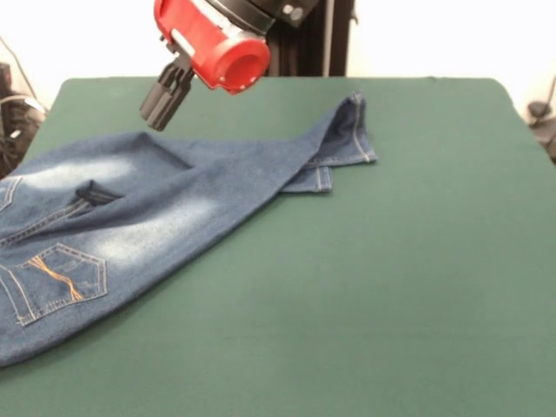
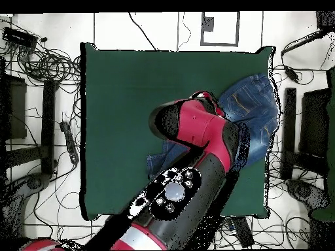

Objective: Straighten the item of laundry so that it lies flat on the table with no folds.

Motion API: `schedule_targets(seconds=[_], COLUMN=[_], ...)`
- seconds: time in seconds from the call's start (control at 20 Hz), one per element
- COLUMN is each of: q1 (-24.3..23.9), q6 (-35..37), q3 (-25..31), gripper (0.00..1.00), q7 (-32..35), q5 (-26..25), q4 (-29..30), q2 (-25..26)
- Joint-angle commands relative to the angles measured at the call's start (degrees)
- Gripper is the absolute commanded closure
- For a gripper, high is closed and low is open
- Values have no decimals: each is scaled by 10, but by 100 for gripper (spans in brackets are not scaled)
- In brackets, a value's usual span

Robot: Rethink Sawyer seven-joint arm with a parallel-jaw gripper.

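The item of laundry [image 1: 174, 204] is a small pair of blue denim jeans lying on the left part of the green table [image 1: 391, 287]. The waist and an orange-stitched back pocket [image 1: 65, 274] are at the left edge. The legs run right to the hems [image 1: 343, 152], one leg over the other, and a small fold stands up near the seat [image 1: 91, 193]. My gripper [image 1: 162, 102] hangs well above the jeans' near side, apart from the cloth. In the overhead view the red arm [image 2: 196, 124] covers the gripper and much of the jeans [image 2: 255, 108] on the table [image 2: 131, 98].
Cables and gear [image 2: 46, 62] lie on the floor round the table. Dark stands [image 2: 314, 124] sit at both sides in the overhead view. A black post [image 1: 313, 39] rises behind the table's far edge.
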Motion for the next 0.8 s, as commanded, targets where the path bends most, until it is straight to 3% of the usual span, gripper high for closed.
schedule_targets(seconds=[0.05, 0.3, 0.6, 0.8], q1=[-1, 13, 5, -3], q6=[-50, -40, -89, -79], q3=[65, 72, 87, 102], gripper=[100, 100, 100, 100], q7=[-38, 12, 18, 15], q5=[-85, -97, -136, -144], q4=[33, 43, 51, 56], q2=[-38, -32, -29, -36])
